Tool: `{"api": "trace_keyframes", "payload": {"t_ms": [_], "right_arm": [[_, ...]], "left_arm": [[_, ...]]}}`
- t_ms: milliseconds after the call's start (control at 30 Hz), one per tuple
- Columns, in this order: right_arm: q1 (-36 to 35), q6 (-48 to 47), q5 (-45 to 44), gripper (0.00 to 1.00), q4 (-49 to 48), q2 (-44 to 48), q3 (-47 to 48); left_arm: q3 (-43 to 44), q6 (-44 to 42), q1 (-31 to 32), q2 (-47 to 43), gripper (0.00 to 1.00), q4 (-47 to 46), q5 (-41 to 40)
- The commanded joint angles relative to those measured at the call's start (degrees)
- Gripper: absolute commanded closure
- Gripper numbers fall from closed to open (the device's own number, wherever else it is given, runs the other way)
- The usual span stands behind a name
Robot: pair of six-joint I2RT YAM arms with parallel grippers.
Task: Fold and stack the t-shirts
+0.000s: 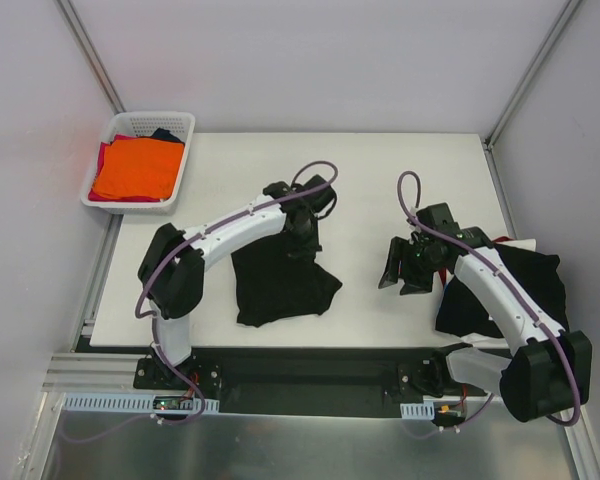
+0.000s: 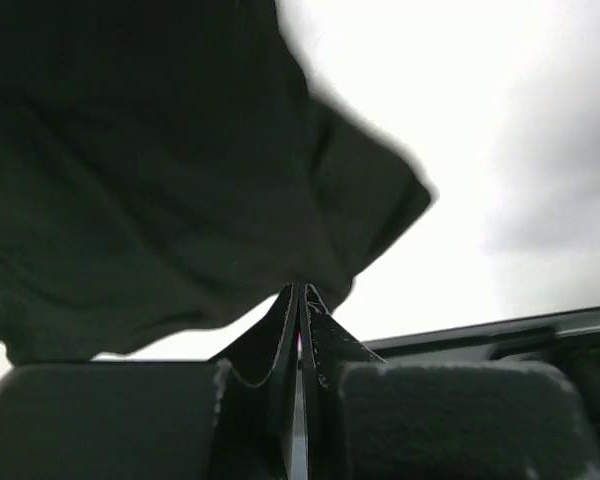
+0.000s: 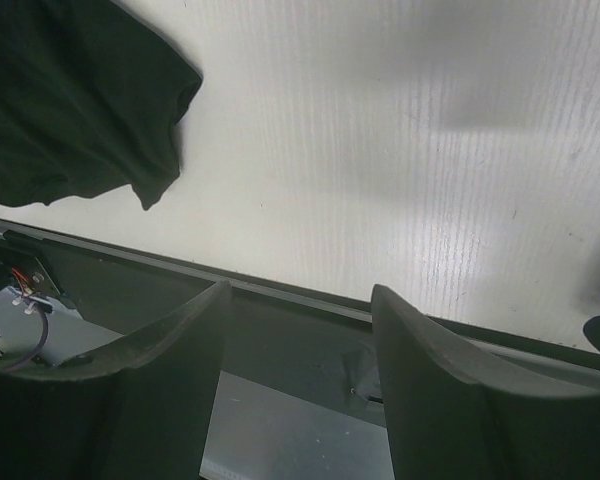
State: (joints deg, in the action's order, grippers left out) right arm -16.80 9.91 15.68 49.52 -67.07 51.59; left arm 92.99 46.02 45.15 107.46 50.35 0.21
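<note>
The white rectangular table top (image 1: pixel 380 170) takes up most of the overhead view. On its near left half lies the largest task item, a black soft-cloth t-shirt (image 1: pixel 280 285), crumpled and unfolded, its upper edge drawn up towards the left gripper (image 1: pixel 305 225). A second black cloth heap (image 1: pixel 535 280) hangs over the table's right edge, partly under the right arm; it is probably another shirt or several, though the folds are too dark to count. At the far left corner a white plastic lattice basket (image 1: pixel 108 140) holds an orange folded t-shirt (image 1: pixel 140 168) on top of red and dark cloth.

In the left wrist view the left gripper (image 2: pixel 300 300) has its jaws pressed together, and the black soft-cloth t-shirt (image 2: pixel 130 180) spreads away from their tips, so it appears to be pinching an edge of the fabric. The exact bite is black on black and hard to make out. The right gripper (image 1: pixel 405 272) hovers over bare table between the two dark garments, jaws apart and holding nothing. Its wrist camera shows the wide gap (image 3: pixel 300 300) and one corner of the shirt (image 3: pixel 70 100) off to the side.

The cloth looks light, limp and not slippery. It will sag and bunch from a single pinch, so I judge a second hold is needed on the same edge, at a shoulder or hem corner, to pull it flat. A thin single layer makes a better grip than a thick wad.
</note>
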Motion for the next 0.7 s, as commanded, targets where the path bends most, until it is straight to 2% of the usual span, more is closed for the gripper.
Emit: {"api": "trace_keyframes", "payload": {"t_ms": [0, 433, 667], "right_arm": [[-0.87, 1.07, -0.3, 0.39, 0.05, 1.77, -0.62], [-0.96, 0.46, -0.83, 0.38, 0.23, 0.89, 0.17], [-0.87, 0.46, -0.39, 0.38, -0.74, -0.08, 0.17]], "left_arm": [[-7.89, 2.85, 0.29, -0.32, 1.0, -1.65, 2.17], [-19.42, 2.58, -0.67, 0.91, 1.0, -6.23, 3.49], [-25.83, 4.95, -3.22, -4.35, 1.0, -6.31, 3.66]]}}
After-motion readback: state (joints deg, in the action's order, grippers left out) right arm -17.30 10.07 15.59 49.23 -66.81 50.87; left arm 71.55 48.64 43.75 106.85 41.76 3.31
